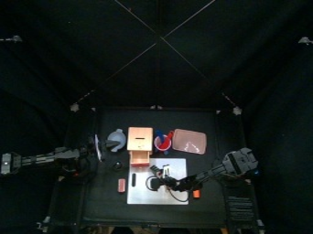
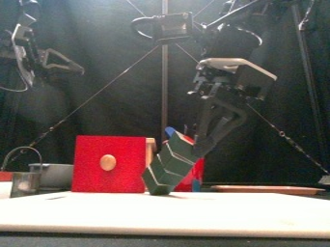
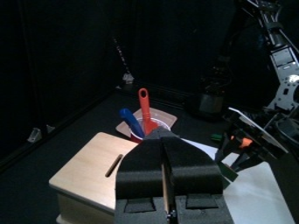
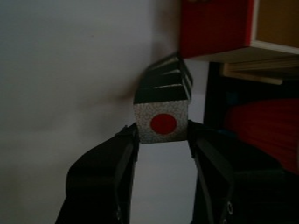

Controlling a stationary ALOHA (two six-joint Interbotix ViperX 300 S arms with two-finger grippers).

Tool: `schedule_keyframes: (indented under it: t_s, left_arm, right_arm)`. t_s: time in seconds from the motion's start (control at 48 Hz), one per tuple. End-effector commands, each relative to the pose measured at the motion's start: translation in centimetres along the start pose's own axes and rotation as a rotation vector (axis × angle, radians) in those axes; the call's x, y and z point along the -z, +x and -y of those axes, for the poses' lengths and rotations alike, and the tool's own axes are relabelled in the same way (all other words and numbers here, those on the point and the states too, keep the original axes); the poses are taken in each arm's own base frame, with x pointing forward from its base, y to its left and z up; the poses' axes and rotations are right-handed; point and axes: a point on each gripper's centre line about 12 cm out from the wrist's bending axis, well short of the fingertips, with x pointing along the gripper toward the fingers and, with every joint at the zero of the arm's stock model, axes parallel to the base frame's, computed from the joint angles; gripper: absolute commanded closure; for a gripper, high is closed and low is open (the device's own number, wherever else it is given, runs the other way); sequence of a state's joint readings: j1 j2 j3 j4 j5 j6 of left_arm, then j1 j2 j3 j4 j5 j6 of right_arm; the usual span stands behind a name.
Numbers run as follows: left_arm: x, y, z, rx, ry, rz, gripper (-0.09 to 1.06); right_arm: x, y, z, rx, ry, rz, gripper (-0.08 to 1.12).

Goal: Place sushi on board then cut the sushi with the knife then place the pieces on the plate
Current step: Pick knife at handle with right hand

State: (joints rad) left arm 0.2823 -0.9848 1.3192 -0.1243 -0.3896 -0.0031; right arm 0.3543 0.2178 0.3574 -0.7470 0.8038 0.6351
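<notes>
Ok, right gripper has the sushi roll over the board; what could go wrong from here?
1. The sushi roll hangs tilted in the right gripper, gripped near one end, so its blocks could come apart.
2. Released at this tilt, it may tumble off the white board toward the wooden box.

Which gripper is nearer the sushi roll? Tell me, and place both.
Right. The right gripper is shut on the sushi roll at the white board; the left gripper is shut, raised off to the left, well apart from it.
</notes>
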Motion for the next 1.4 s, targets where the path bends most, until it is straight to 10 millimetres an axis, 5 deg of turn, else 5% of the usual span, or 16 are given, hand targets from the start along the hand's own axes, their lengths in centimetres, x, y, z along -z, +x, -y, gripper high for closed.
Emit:
schedule_keyframes:
  t_s: [0.021,0.521,1.021,1.396]
  left_arm:
    - [-0.5,0.2,0.0,-0.002,-0.002,0.014,0.89]
    - [-0.5,0.2,0.0,-0.002,0.0,0.014,0.89]
    - [-0.1,0.1,-0.1,-0.003,0.0,0.003,0.89]
    - [0.3,0.0,-0.1,-0.004,-0.001,-0.006,0.89]
  right_arm:
    - [-1.0,-1.1,0.3,-0.006,0.034,0.019,0.34]
    - [-2.4,-3.6,-1.4,-0.003,0.037,0.011,0.26]
    - [-3.4,-3.8,-2.7,-0.073,0.118,-0.029,0.09]
    - [-4.6,-4.9,-3.6,-0.179,0.212,-0.037,0.08]
